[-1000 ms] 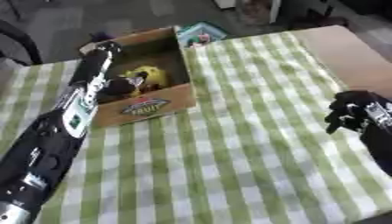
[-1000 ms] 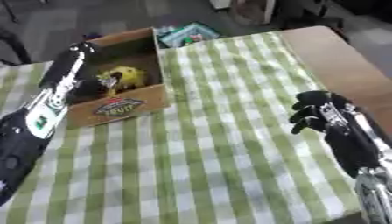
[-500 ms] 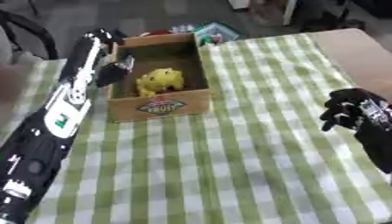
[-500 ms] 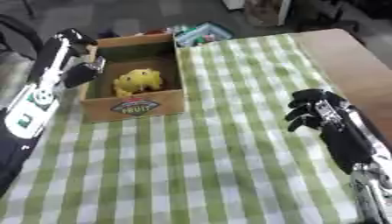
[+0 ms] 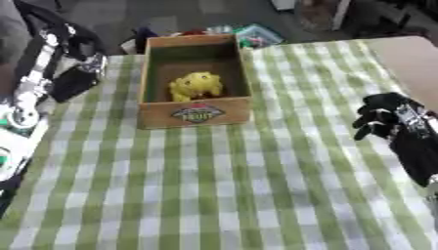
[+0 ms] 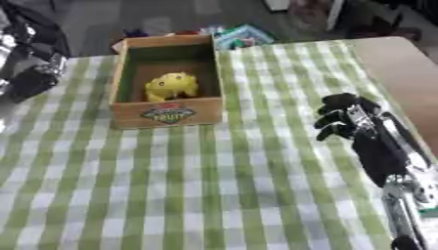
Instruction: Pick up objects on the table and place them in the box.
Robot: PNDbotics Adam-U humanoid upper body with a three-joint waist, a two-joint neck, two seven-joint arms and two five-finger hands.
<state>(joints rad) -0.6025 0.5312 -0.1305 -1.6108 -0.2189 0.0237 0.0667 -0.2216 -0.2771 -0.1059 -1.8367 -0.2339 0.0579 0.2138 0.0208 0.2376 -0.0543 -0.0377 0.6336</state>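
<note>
A wooden box (image 5: 195, 80) sits in the upper middle of the frame on a green-and-white checked cloth (image 5: 231, 185) — open at the top, a printed label on its near wall. Inside it lies a yellow toy (image 5: 196, 85), toward the near end. The right hand (image 6: 342, 117) hangs at mid-right over the cloth, fingers curled, holding nothing. The left hand (image 5: 75, 80) shows at upper left beside the box — I cannot tell how its fingers stand.
</note>
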